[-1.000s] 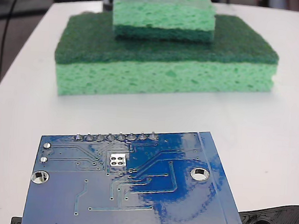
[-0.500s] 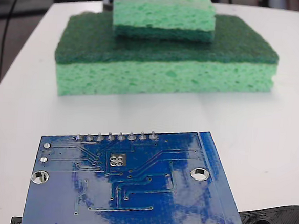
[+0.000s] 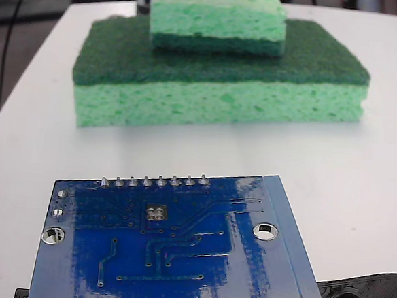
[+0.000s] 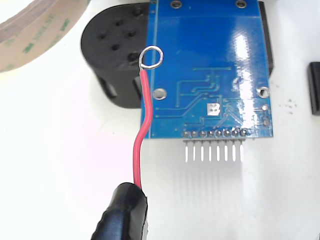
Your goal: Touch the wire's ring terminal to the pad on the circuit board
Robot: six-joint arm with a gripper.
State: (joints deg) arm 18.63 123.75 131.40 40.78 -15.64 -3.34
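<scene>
One claw (image 4: 122, 212), at the wrist view's bottom edge, pinches the red wire (image 4: 141, 135). Its ring terminal (image 4: 151, 57) hangs over the circuit board (image 4: 210, 65)'s left edge, upper centre, well apart from the pad (image 4: 214, 108) lower right. Two green sponges (image 3: 217, 75) sit stacked on the surface (image 3: 361, 167) behind.

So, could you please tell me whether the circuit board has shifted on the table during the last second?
No. In the fixed view the circuit board keeps its place against the green sponges; only the reflections on its surface differ.

The hand (image 4: 122, 212), low in wrist view, pinches closed.
</scene>
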